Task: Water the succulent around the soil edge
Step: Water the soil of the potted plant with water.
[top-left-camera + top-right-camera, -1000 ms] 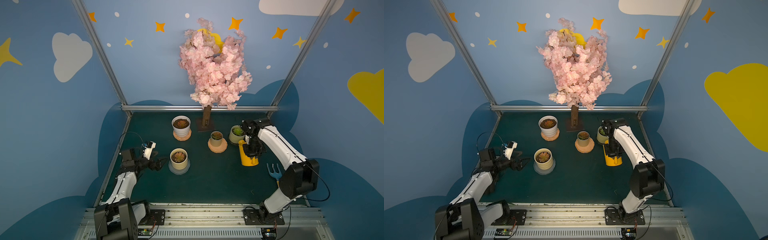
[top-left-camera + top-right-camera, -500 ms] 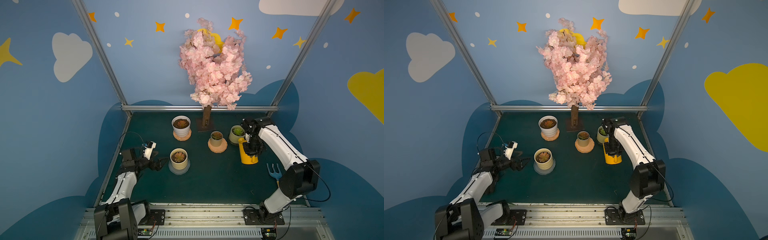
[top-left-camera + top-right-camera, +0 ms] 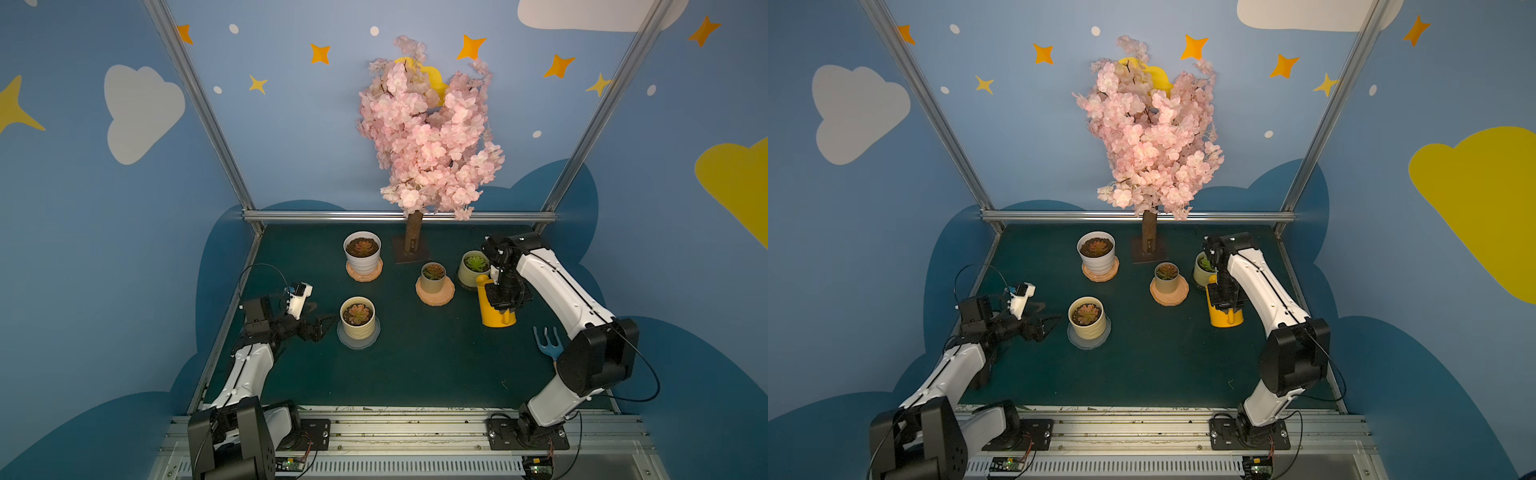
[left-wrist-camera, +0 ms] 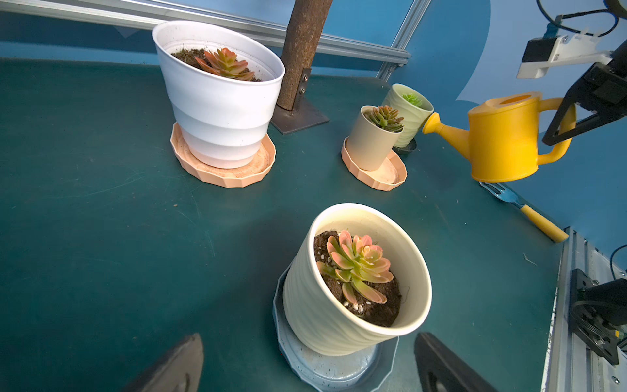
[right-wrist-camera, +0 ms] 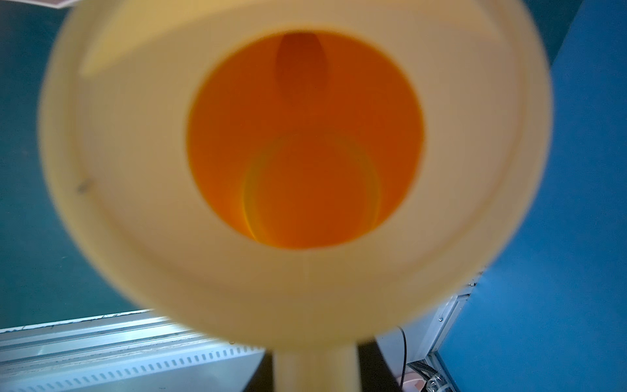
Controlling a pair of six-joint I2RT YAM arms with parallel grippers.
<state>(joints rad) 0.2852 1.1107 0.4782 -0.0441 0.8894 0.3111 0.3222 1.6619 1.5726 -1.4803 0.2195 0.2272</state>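
My right pincer [image 3: 502, 300] is clamped on the handle of the one yellow watering can [image 3: 496, 319]. Its spout is at the rim of the pale green pot [image 3: 467, 275], one of four potted succulents. My left pincer [image 3: 327, 324] stands apart beside the cream pot [image 3: 357, 330]. One blue fork [image 3: 546, 343] lies nearby.

There's the pink blossom tree [image 3: 428, 137], well back of the right gripper [image 3: 503, 300]. Blue garden fork [image 3: 545, 341] lying near it on the worktop [image 3: 415, 365].
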